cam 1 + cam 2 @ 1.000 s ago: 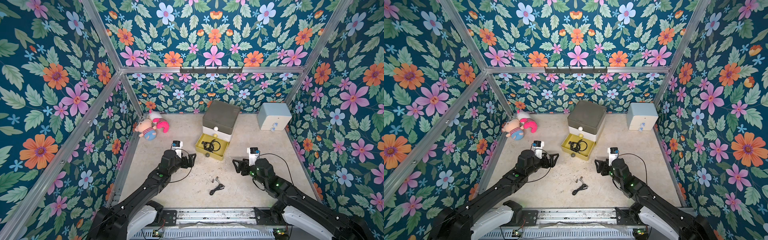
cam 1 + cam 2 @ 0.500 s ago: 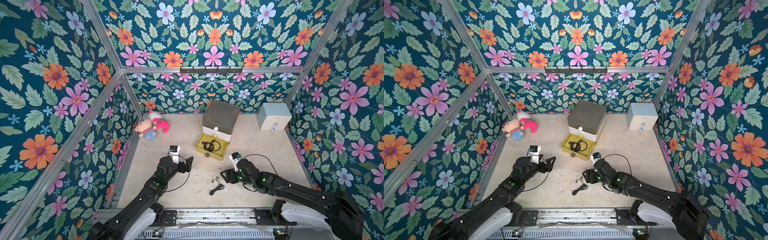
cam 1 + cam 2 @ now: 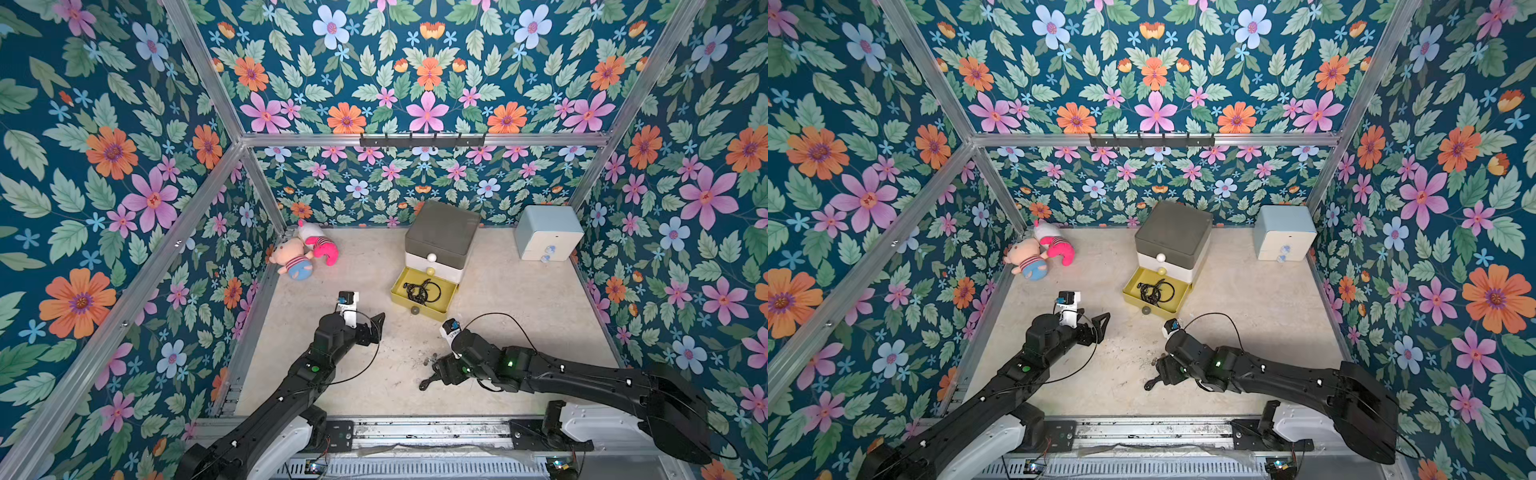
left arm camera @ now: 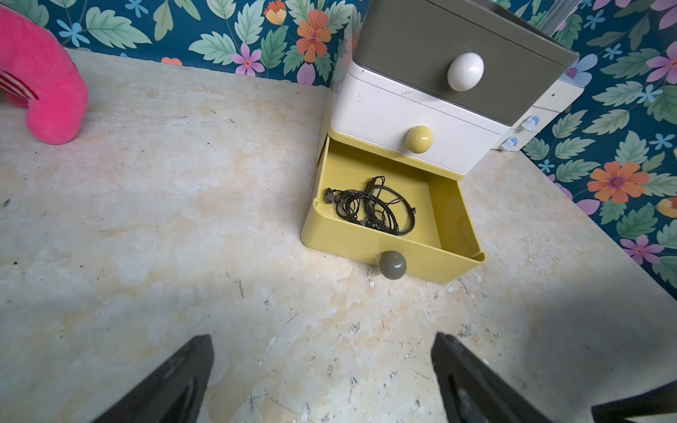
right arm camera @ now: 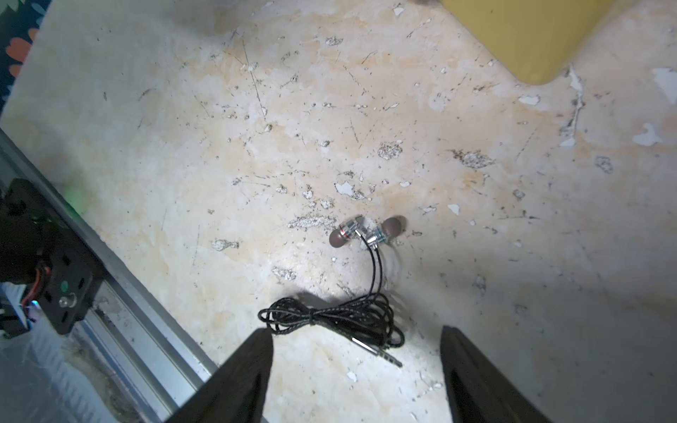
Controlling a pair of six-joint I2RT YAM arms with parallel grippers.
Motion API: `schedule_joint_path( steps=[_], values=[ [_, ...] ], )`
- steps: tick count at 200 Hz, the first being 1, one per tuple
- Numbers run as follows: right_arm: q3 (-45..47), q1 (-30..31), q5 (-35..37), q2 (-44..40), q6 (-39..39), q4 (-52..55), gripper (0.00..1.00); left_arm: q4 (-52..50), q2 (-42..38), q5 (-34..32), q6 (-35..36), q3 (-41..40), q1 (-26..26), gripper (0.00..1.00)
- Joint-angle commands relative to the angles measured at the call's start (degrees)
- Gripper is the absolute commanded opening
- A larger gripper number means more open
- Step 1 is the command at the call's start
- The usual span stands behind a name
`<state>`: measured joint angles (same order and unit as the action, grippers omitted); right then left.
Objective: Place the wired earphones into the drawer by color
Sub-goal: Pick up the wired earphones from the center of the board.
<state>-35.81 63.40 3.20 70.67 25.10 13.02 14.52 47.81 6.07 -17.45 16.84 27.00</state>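
Coiled black earphones (image 4: 370,207) lie in the pulled-out yellow drawer (image 4: 348,241), centre frame (upper tiers (image 4: 384,106) closed); right gripper (image 5: 356,331) gapes over another black bundle (image 5: 329,318), left gripper (image 4: 322,340) spread wide, empty.

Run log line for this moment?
right tool: open, above loose black earphones | left tool: open, empty | yellow drawer: open, with stored black earphones

We count one drawer box (image 3: 442,232) with three tiers and three ball knobs (image 4: 465,71); one tier, the yellow bottom drawer (image 4: 454,216), is open. One black earphone bundle (image 5: 329,318) lies on the table (image 3: 519,316). We cannot split the black tangle (image 4: 373,207) inside the yellow drawer into a number. Far left are two plush toys (image 3: 295,262), and far right is one pale blue cabinet (image 3: 546,232) with two drawers.
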Motion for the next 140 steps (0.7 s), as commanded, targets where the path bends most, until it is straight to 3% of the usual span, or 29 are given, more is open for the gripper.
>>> schedule_joint_path(
  steps=[1,46,140],
  values=[
    [-1.1,0.3,-0.9,1.9,-5.7,2.2,0.77,0.8,0.3,-0.3,0.9,0.1,-0.1,0.99],
    [-3.4,2.3,-3.3,7.4,-13.3,2.5,0.78,0.9,0.7,-0.2,0.9,0.2,-0.1,0.99],
    [-8.5,4.0,-7.2,16.4,-15.3,6.5,0.76,0.9,0.9,-0.2,0.9,0.2,-0.1,0.99]
  ],
)
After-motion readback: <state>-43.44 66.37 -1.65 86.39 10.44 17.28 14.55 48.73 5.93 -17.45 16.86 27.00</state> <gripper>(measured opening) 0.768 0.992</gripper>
